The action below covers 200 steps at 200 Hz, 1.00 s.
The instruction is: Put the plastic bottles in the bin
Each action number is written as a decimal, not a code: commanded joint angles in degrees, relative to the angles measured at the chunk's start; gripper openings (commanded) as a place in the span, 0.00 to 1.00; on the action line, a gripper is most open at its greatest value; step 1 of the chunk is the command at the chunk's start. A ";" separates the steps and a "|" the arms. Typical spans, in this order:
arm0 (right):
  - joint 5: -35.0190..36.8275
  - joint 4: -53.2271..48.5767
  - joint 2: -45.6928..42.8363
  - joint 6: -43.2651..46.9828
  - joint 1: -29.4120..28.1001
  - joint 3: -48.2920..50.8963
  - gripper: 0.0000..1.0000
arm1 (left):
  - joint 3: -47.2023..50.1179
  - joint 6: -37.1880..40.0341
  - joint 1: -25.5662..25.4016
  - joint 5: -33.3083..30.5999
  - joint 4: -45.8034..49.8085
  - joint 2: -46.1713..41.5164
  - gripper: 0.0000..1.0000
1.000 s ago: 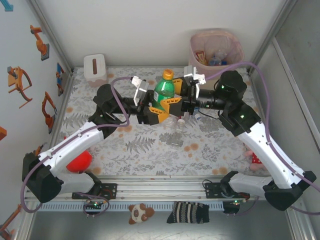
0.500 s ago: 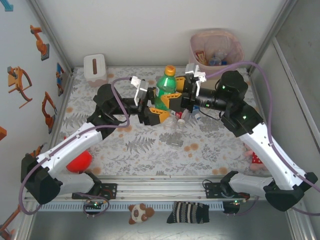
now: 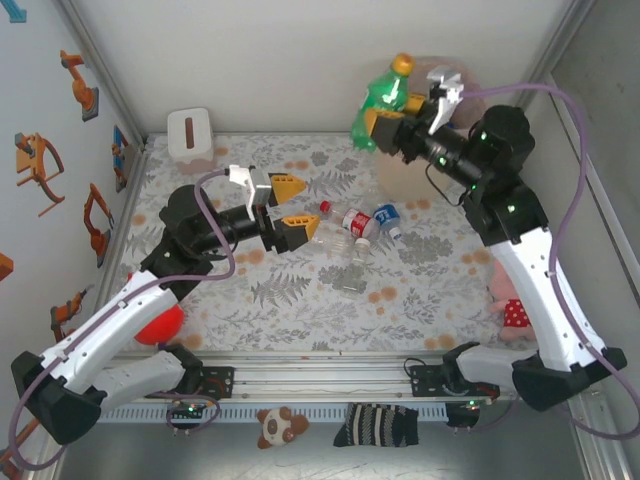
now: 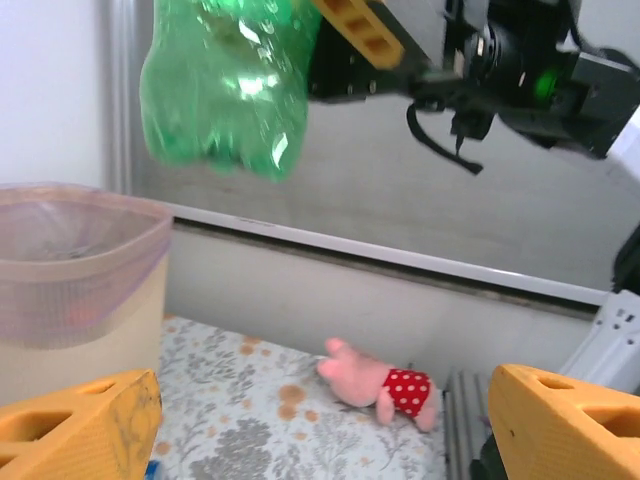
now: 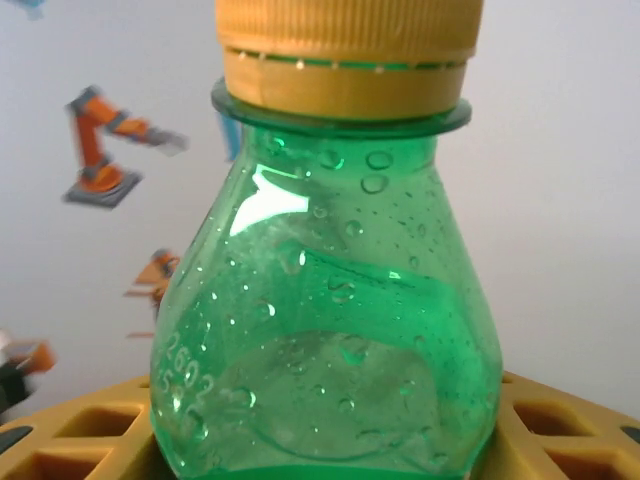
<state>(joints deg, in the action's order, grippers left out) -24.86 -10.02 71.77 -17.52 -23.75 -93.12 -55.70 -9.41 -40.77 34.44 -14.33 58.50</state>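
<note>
My right gripper (image 3: 392,118) is shut on a green plastic bottle (image 3: 380,100) with an orange cap (image 5: 345,50), held high to the left of the bin (image 3: 400,180). In the right wrist view the green bottle (image 5: 320,330) stands upright between the yellow fingers (image 5: 80,445). My left gripper (image 3: 285,207) hovers open over the mat, nothing between its fingers. The left wrist view looks up at the green bottle (image 4: 225,85) beside the bin (image 4: 80,290), its own gripper (image 4: 320,430) open. Clear bottles (image 3: 355,222) with red and blue labels lie on the mat right of the left gripper.
A white tissue box (image 3: 190,132) stands at the back left. A red ball (image 3: 158,322) lies by the left arm and a pink plush toy (image 3: 510,310) by the right wall. A striped sock (image 3: 375,425) lies below the front rail.
The right arm has lifted the green bottle up and to the right, toward the bin. The left gripper has let go of it, opened and drawn back to the left.
</note>
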 commanded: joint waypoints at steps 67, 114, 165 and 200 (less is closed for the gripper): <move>18.97 2.70 19.49 -19.15 11.94 -14.32 0.42 | 2.40 -0.35 0.43 -6.70 1.60 -2.95 0.85; 27.55 6.81 29.62 -32.76 14.31 -17.52 0.43 | 3.63 -0.18 0.45 -8.42 2.30 -3.79 0.85; 25.27 9.25 40.81 -50.62 15.76 -21.67 0.40 | 3.80 1.14 0.66 -9.04 4.99 -4.75 0.85; 27.49 5.16 45.53 -56.87 16.10 -24.69 0.42 | 4.36 1.22 0.74 -9.73 5.56 -5.45 0.85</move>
<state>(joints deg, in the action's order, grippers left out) -0.27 -4.16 116.73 -65.69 -7.99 -114.41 -52.21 -9.30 -40.40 25.28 -9.19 54.35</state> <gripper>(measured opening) 0.542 0.848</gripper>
